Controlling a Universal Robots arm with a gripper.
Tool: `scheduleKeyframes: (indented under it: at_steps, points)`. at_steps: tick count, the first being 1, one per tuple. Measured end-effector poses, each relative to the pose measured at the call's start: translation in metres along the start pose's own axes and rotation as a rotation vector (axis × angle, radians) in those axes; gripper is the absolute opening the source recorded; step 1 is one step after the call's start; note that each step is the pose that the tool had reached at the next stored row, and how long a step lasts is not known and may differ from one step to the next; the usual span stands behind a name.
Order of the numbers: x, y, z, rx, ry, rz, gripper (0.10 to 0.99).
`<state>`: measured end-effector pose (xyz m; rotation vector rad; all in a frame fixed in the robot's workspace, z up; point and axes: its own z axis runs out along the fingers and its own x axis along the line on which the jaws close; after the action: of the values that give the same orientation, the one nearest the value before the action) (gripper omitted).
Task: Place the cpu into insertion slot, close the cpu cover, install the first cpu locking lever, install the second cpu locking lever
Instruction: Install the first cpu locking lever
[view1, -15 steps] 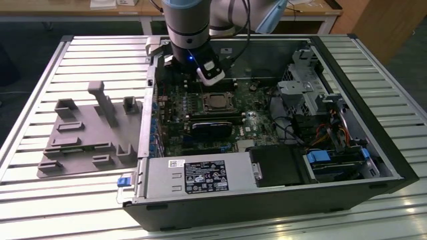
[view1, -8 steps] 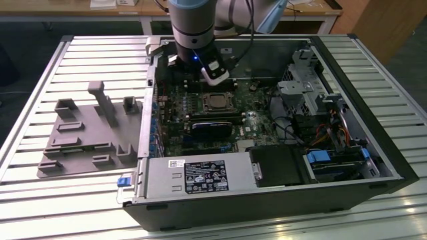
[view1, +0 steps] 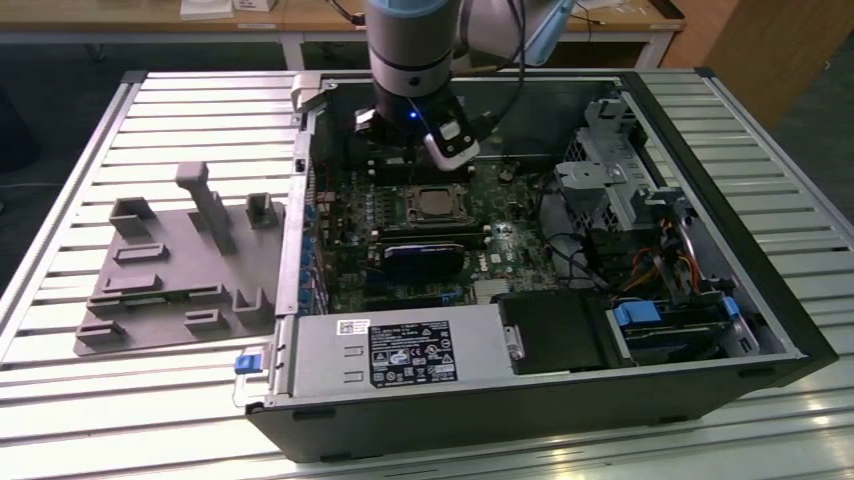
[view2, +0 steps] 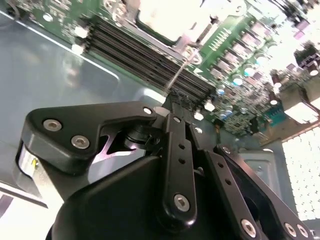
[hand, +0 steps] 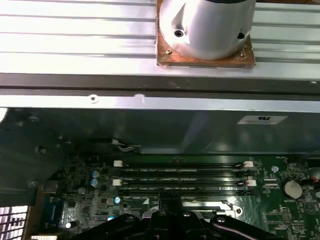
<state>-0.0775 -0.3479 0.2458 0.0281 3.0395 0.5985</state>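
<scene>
Just beside the cpu (view1: 430, 203), gripper (view2: 176, 97) narrow, apparently pinching thin locking lever (view2: 179, 74).

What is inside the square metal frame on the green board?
The silvery cpu, framed by the cpu cover. The insertion slot beneath cannot be seen; the cpu covers it.

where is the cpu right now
In the exterior view the cpu sits on the motherboard inside the open case, between the gripper and the black card.
</scene>
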Motion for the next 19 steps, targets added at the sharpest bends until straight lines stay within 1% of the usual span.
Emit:
scheduleKeyframes:
  at_steps: [4,5,8,9,10,11,12,14,16,19]
  points:
    - [-0.0070,0.0007,0.0006,0.007,-0.0006,0.001,0.102]
    - [-0.0073,0.0008,0.0007,0.009,-0.0008,0.001,0.102]
    - [-0.0073,0.0009,0.0007,0.010,-0.0010,0.002,0.102]
    - [-0.0073,0.0009,0.0007,0.012,-0.0011,0.002,0.102]
    - [-0.0073,0.0010,0.0007,0.023,-0.0022,0.002,0.102]
    - [-0.0073,0.0009,0.0008,0.034,-0.0060,0.004,0.102]
    - [-0.0073,0.0009,0.0010,0.042,-0.0110,0.007,0.102]
    - [-0.0072,0.0007,0.0015,0.054,-0.0229,0.019,0.102]
    - [-0.0074,0.0005,0.0023,0.058,-0.0312,0.036,0.102]
    - [-0.0083,0.0005,0.0038,0.060,-0.0392,0.057,0.102]
